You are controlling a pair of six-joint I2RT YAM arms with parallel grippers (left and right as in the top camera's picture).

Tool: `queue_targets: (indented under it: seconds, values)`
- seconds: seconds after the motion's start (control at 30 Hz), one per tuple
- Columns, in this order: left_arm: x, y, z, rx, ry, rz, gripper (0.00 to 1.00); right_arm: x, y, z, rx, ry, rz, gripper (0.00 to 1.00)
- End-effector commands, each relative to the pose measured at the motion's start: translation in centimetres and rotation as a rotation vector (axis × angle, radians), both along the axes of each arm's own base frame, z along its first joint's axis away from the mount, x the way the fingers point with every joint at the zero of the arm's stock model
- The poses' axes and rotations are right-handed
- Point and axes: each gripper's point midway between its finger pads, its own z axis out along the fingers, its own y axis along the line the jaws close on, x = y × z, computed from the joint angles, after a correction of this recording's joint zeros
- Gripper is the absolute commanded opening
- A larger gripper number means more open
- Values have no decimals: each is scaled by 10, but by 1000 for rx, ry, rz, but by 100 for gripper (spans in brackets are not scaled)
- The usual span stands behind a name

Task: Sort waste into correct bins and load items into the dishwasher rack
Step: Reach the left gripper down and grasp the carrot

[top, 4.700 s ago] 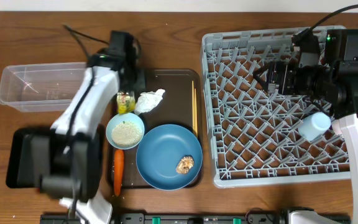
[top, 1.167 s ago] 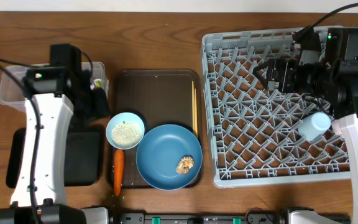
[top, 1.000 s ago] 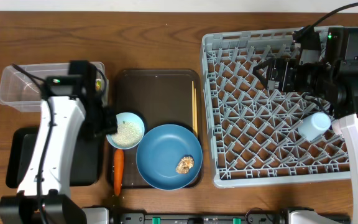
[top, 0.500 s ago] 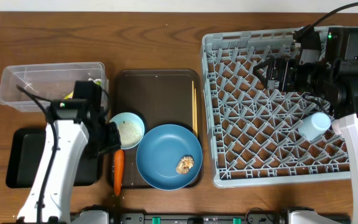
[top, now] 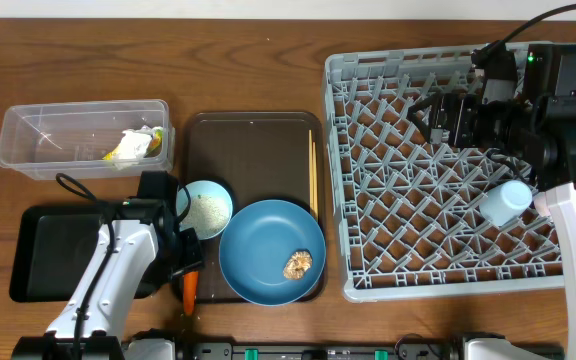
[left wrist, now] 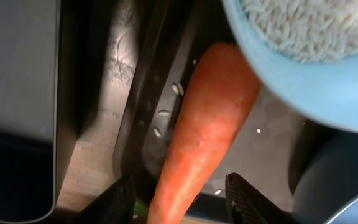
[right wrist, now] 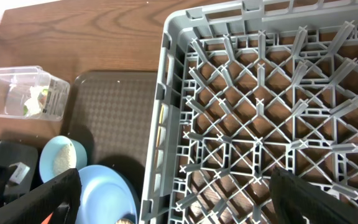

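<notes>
Left pincer [left wrist: 179, 202] part-open astride small orange carrot [left wrist: 210, 124]; right pincer [right wrist: 176, 199] wide, empty. Clear plastic tub [top: 28, 115] holds yellow-and-black wrapper [top: 123, 151], white tissue [top: 146, 138]; pale blue rice bowl [top: 203, 208], dark blue plate [top: 263, 245] pending.

The table [top: 268, 75] is seen to be of grained brown wood. The rack [top: 340, 180] is moulded in matt grey plastic, the tub [top: 78, 104] in clear glossy plastic. A finely pebbled surface is shown on the tray [right wrist: 114, 106]. The carrot [left wrist: 210, 124] is smooth-skinned, faintly shiny.

No legible text, label, brand or number noted on any item, the snack wrapper [top: 128, 147] included.
</notes>
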Motion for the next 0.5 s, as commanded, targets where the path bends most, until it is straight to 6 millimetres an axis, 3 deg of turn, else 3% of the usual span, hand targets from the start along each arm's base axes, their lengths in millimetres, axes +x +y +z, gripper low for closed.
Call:
queue_targets:
  seconds: [0.0, 0.2, 0.47]
  values:
    - [3, 0, -2, 1, -12, 3, 48, -1, 3, 3, -3, -6, 8, 90]
    - [4, -4, -5, -22, -27, -13, 48, -2, 3, 2, -3, -3, 8, 90]
    - [3, -4, -18, -23, -41, -13, 56, -2, 2, 1, -6, 1, 6, 90]
